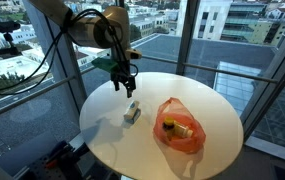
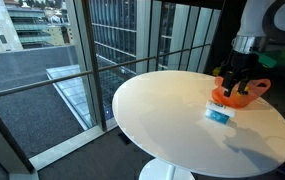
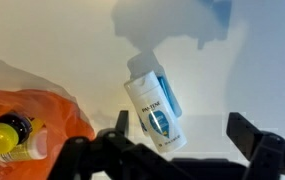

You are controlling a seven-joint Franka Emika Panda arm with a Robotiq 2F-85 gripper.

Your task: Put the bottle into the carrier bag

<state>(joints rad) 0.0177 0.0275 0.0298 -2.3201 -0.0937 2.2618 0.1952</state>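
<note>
- Hanging over the left part of the round white table, the black two-fingered gripper is seen in an exterior view with its fingers pointed down and clear of the tabletop. How far they are spread cannot be told here.
- The white plastic bottle with a blue label is laid on its side on the table, just nearer than the gripper. It lies outside the crumpled orange plastic carrier bag, which sits to its right and apart from it.
- A small yellow-capped bottle is seen inside the bag.
- In an exterior view from another side, the gripper is held above the table. The orange carrier bag is seen partly behind it, and the white bottle lies on the table just nearer than the bag.
- In the wrist view the jaws are shown spread wide, with nothing gripped between the fingers.
- The white bottle is seen lying slantwise on the table, towards the left finger and untouched.
- The orange carrier bag is seen at the left, with the yellow-capped bottle inside it.
</note>
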